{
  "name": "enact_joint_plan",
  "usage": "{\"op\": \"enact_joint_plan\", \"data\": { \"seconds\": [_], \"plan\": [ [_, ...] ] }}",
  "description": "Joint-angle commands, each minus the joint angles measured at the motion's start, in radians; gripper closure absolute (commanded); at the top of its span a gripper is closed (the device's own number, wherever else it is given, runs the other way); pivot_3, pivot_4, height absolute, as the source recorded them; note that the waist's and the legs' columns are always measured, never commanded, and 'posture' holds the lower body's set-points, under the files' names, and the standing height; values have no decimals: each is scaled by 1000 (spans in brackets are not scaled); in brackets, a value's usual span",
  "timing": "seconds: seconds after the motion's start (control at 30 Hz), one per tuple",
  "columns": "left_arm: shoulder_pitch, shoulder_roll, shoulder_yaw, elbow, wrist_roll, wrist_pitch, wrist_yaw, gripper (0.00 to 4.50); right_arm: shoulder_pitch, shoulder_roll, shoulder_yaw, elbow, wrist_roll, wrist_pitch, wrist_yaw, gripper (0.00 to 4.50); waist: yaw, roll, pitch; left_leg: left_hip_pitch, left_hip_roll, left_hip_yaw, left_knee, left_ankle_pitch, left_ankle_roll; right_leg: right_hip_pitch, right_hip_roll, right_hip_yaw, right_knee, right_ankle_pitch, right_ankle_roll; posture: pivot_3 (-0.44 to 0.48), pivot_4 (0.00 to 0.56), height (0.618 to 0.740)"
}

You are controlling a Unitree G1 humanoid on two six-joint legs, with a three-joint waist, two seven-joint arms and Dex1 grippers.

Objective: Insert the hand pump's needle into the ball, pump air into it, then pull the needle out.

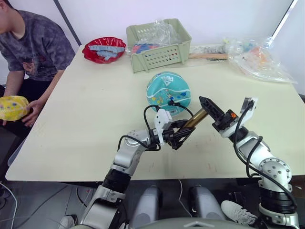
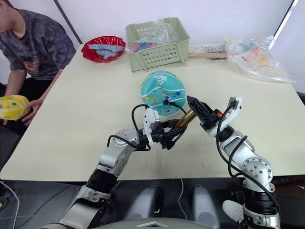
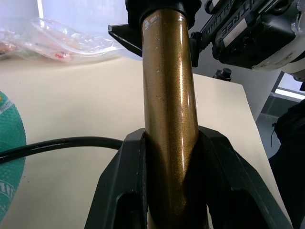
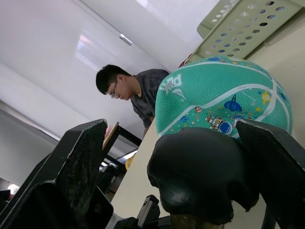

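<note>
The teal ball with white seams rests on the table's middle. Just in front of it, the hand pump's gold barrel is held slanted above the table, with my left gripper shut on its lower end. In the left wrist view the barrel is clamped between both fingers. The thin black hose curves from the pump to the ball's front face. The needle itself is hidden at the hose's tip. My right gripper is open astride the pump's black handle, one finger clearly apart from it.
A green basket, a red bowl and crumpled plastic bags line the table's far edge. A person sits at the left corner holding a yellow ball. The bare cream table stretches to my left.
</note>
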Motion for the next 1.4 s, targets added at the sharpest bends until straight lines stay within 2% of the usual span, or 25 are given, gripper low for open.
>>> {"op": "enact_joint_plan", "data": {
  "seconds": [0.03,0.07,0.17,0.2,0.23,0.27,0.33,0.63,0.8,0.83,0.87,0.9,0.93,0.97,1.03,1.2,1.4],
  "plan": [
    [-5,-2,1,-25,-5,-2,-5,3515,-19,1,0,-29,-11,-10,25,0,0,0,0,0,0,0,0,0,0,0,0,0,0,0,0,0,150,740],
    [-5,-2,1,-25,-5,-1,-6,3515,-20,2,-1,-29,-14,-10,27,0,0,0,0,0,0,0,0,0,0,0,0,0,0,0,0,0,150,740],
    [-3,-1,0,-25,-6,2,-7,3515,-22,8,-4,-29,-25,-15,30,721,0,0,0,0,0,0,0,0,0,0,0,0,0,0,0,0,150,740],
    [-2,0,-1,-26,-6,3,-8,3515,-23,10,-5,-28,-27,-15,30,1234,0,0,0,0,0,0,0,0,0,0,0,0,0,0,0,0,150,740],
    [-2,0,-1,-26,-6,4,-9,3515,-23,11,-6,-28,-28,-14,31,1504,0,0,0,0,0,0,0,0,0,0,0,0,0,0,0,0,150,740],
    [1,-2,-2,-28,-7,6,-10,3515,-24,13,-7,-28,-30,-15,31,2147,0,0,0,0,0,0,0,0,0,0,0,0,0,0,0,0,150,740],
    [4,-3,-3,-32,-7,9,-10,3515,-24,15,-6,-27,-37,-15,33,2784,0,0,0,0,0,0,0,0,0,0,0,0,0,0,0,0,150,740],
    [25,11,-12,-42,-4,19,-25,3515,-27,23,-12,-29,-67,-25,33,2840,0,0,0,0,0,0,0,0,0,0,0,0,0,0,0,0,150,740],
    [19,21,-10,-21,15,12,-14,3515,-41,-21,-5,-47,-101,-22,86,2840,0,0,0,0,0,0,0,0,0,0,0,0,0,0,0,0,150,740],
    [13,21,-8,-14,20,5,-10,2488,-43,-32,0,-54,-107,-19,99,2840,0,0,0,0,0,0,0,0,0,0,0,0,0,0,0,0,150,740],
    [9,21,-7,-10,24,0,-8,2166,-44,-40,3,-59,-110,-18,108,2840,0,0,0,0,0,0,0,0,0,0,0,0,0,0,0,0,150,740],
    [6,22,-6,-7,27,-3,-9,1446,-45,-51,9,-65,-125,-22,123,2840,0,0,0,0,0,0,0,0,0,0,0,0,0,0,0,0,150,740],
    [3,24,-5,-4,29,-6,-12,964,-45,-60,14,-74,-133,-23,134,2840,0,0,0,0,0,0,0,0,0,0,1,0,0,0,0,0,150,740],
    [-1,26,-2,-4,24,-5,-16,780,-46,-70,18,-86,-141,-23,145,2840,0,0,0,0,0,0,0,0,0,0,1,0,0,0,0,0,150,740],
    [-3,40,0,-14,7,0,-48,41,-47,-104,36,-122,-193,-42,188,2840,0,0,0,0,0,0,0,0,0,0,1,0,0,0,0,0,150,740],
    [-13,92,-14,4,16,-14,-132,41,-25,-225,121,-180,-388,-120,343,2840,0,0,0,0,0,0,0,0,0,0,1,0,-1,0,0,0,150,740],
    [-51,108,-30,63,46,-54,-190,41,-9,-283,153,-166,-528,-215,464,2840,2,0,0,0,0,0,0,0,0,0,1,0,-1,0,0,0,150,740]
  ]
}}
